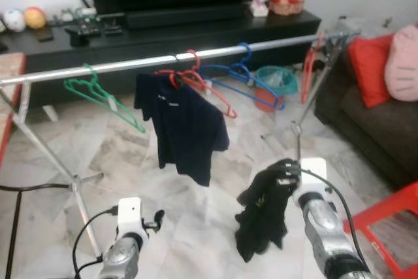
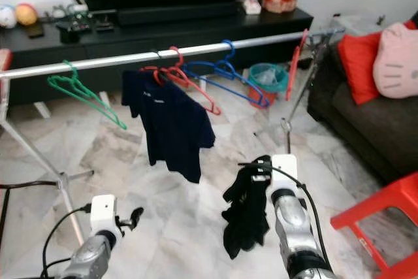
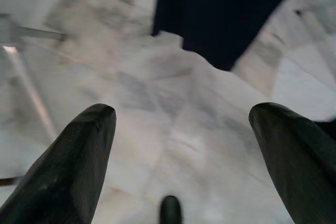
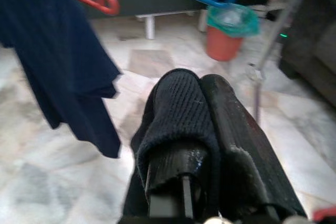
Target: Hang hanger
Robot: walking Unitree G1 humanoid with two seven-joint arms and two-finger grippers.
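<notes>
1. Hanger (image 1: pixel 297 136): none is seen in the black garment (image 1: pixel 264 217) that is clamped by the right gripper (image 4: pixel 202 124), fingers closed together on the knit fabric.
2. Left gripper (image 3: pixel 184 145): held low, fingers spread apart over the marble floor (image 1: pixel 196 220).
3. Rail (image 1: pixel 130 63) beyond: green hanger (image 1: pixel 104 98), navy shirt (image 1: pixel 183 125) on a dark-hooked hanger, red hanger (image 1: pixel 202 86), blue hanger (image 1: pixel 245 76).
</notes>
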